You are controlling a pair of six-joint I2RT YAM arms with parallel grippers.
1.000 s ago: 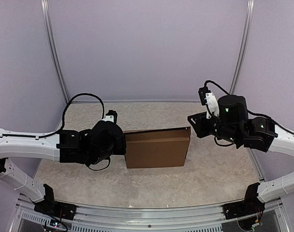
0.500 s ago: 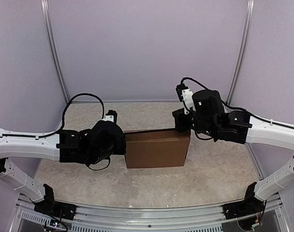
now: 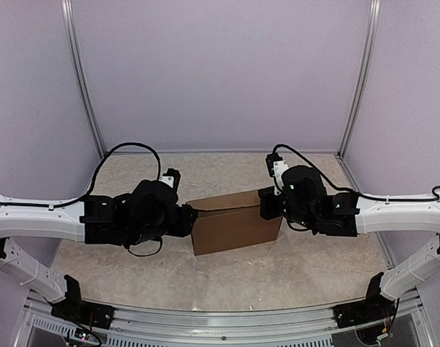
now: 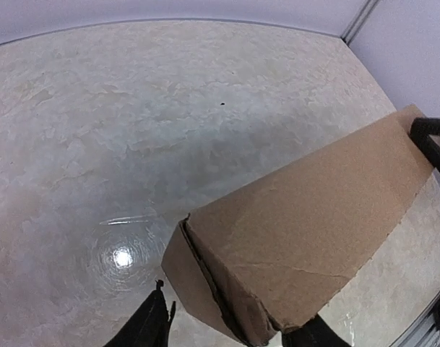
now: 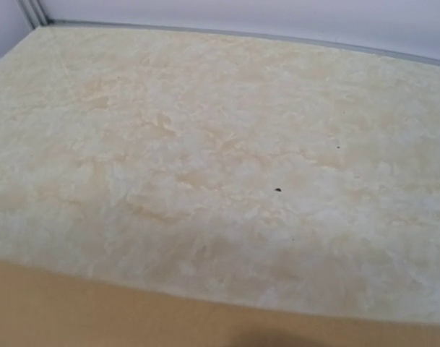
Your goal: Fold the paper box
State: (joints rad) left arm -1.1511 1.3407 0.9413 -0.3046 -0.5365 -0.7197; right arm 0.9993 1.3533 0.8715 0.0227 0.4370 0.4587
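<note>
Your L gripper (image 3: 188,217) has its fingers (image 4: 149,327) apart, w/ the near end of the paper box (image 3: 234,225) sitting between them. In the L wrist view one finger stands just clear of the box's end wall, a sliver of table (image 3: 313,267) showing in the gap. The other finger's tip peeks out under the box's lower corner, touching or nearly so, can't tell which. So no clamp on that side. The box stretches away from those fingers, closed up, w/ a seam gaping a bit at the end nearest them.

Your R gripper (image 3: 267,205) has its fingers together, nothing between them. From above it sits at the box's other end, over the back top corner; whether it touches can't be told. The R wrist cam shows only a strip of brown cardboard just below and marbled table beyond, fingers themselves not visible. The box lies btwn the two grippers, slightly skewed on the table
</note>
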